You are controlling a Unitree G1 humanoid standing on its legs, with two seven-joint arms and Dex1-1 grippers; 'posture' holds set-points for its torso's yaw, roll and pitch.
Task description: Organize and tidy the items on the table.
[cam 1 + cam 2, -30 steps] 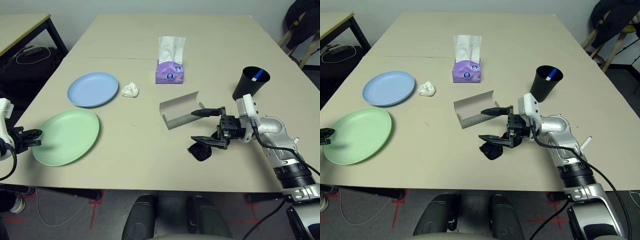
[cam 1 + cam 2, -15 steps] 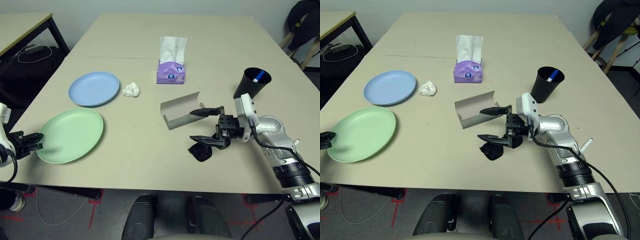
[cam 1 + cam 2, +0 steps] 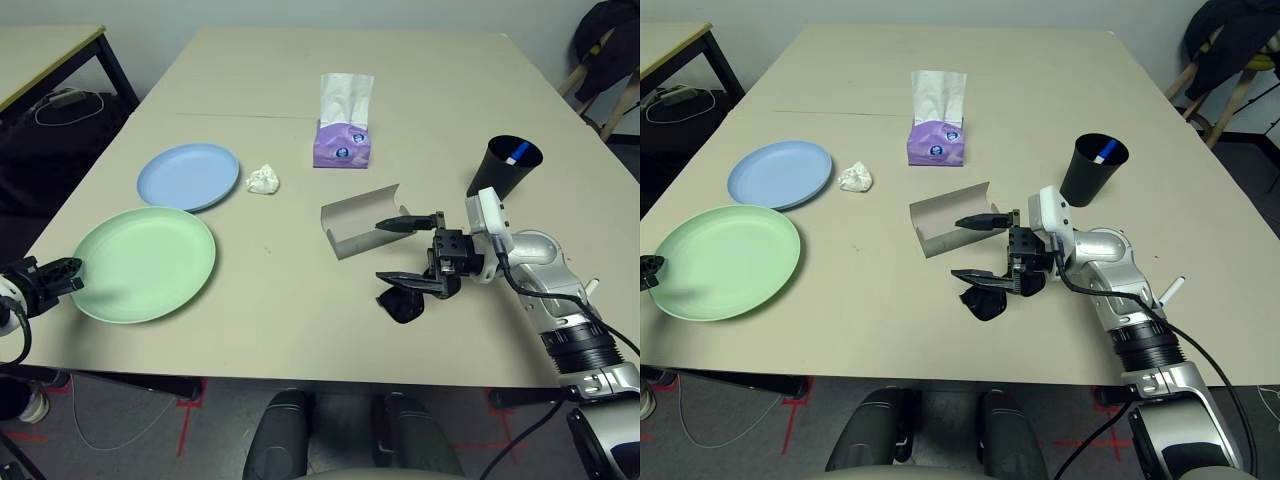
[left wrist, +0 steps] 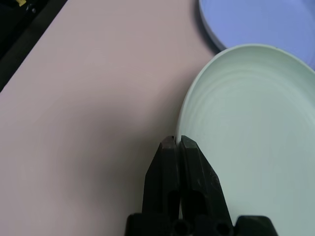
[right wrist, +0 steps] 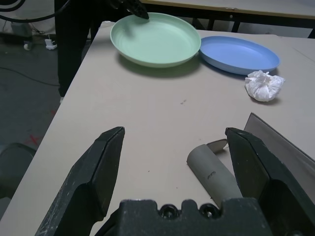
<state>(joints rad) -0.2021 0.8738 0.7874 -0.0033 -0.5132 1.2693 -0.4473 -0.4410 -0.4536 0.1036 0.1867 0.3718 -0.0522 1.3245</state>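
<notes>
Beige table (image 3: 300,320), items spread over it. Green plate (image 3: 146,263) at near left, its near-left rim pinched in the left gripper (image 3: 66,270), fingers clamped tight on the edge; in the left wrist view the two black fingers (image 4: 173,169) sit pressed together right at the rim. The plate looks tipped up a little on the gripper side, a shadow under it. Blue plate (image 3: 189,177) just beyond it, the two rims nearly touching or overlapping slightly, cannot tell which. Crumpled white tissue (image 3: 262,180) just right of the blue plate. Purple tissue box (image 3: 343,136) farther back, centre, white tissue sticking up.

Grey glasses case (image 3: 362,219) lies open at centre right. Right gripper (image 3: 400,251) hovers level, pointing left, fingers spread wide, holding nothing; one finger (image 3: 395,224) is over the case's right end, the other above the black sunglasses (image 3: 402,303), which lie on the table just nearer than the case. Black cup (image 3: 503,169) at far right, upright, with a marker (image 3: 516,153) inside it. Another white marker (image 3: 1171,290) pokes out behind the right forearm.
</notes>
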